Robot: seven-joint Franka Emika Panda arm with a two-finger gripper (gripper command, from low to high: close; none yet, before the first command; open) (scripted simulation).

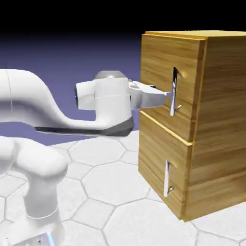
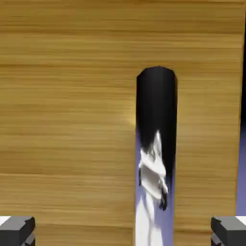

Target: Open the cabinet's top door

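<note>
Spread wide, gripper (image 1: 168, 94) empty, fingertips (image 2: 17, 229) flanking the top door's silver handle (image 1: 173, 91) on the cabinet (image 1: 192, 125) front. Best to centre on that slim reflective bar, clamp squarely, then pull straight back. Golden wood grain on the top door (image 1: 166, 72); boxy shape, smooth panels.

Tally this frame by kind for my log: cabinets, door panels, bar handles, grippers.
cabinet: 1
door panels: 2, top door and lower door
silver bar handles: 2, upper handle and lower handle
gripper: 1
Total: 6
</note>
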